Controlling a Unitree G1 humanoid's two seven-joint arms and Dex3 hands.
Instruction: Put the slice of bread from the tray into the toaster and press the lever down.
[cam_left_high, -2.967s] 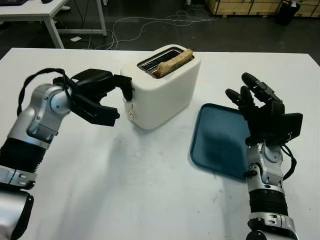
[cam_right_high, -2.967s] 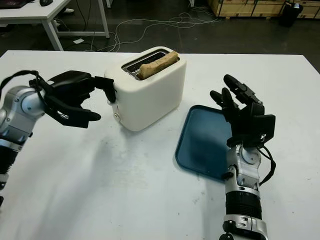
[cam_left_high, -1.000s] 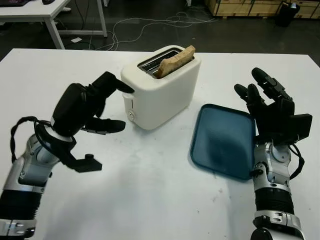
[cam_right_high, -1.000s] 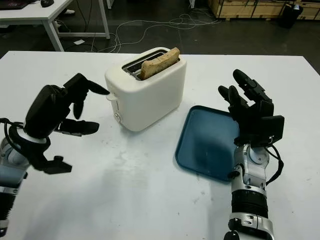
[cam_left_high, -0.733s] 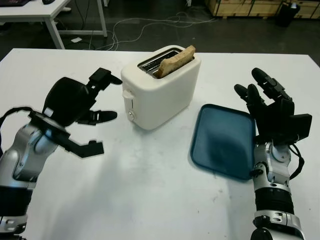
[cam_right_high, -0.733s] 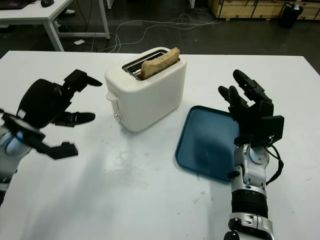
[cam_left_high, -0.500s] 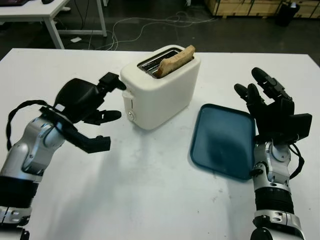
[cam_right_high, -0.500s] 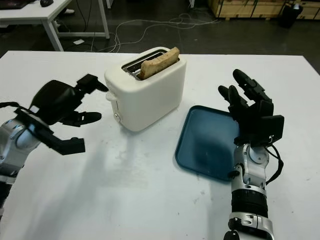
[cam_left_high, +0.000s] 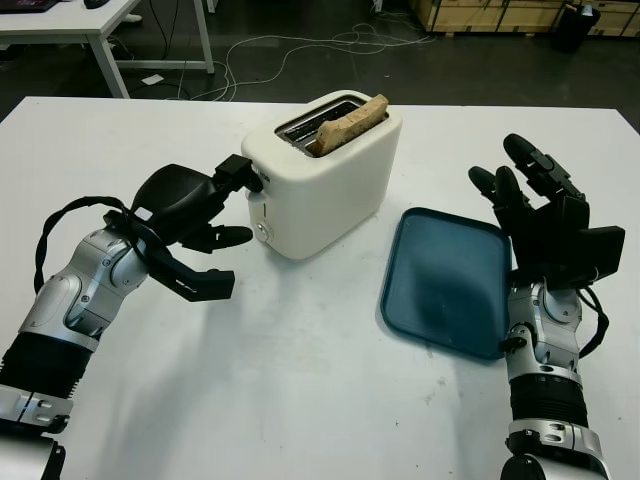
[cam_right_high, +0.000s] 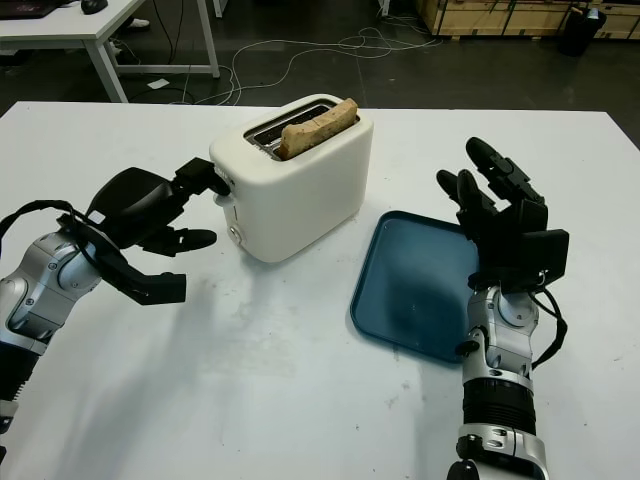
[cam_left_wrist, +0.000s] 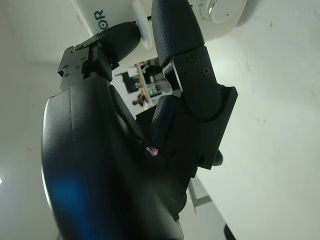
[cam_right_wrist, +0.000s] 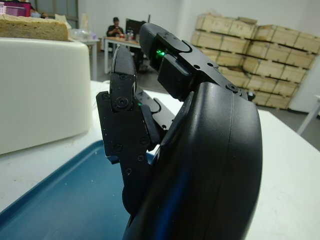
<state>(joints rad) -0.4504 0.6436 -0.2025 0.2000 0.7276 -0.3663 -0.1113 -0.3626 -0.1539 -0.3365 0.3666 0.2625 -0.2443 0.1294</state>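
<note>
The bread (cam_left_high: 347, 124) stood in the slot of the toaster (cam_left_high: 325, 180) on the worktop (cam_left_high: 320, 380). The left hand (cam_left_high: 190, 215) was released, one fingertip at the lever (cam_right_high: 220, 183). The right hand (cam_left_high: 540, 220) hung released over the tray (cam_left_high: 440, 285).
</note>
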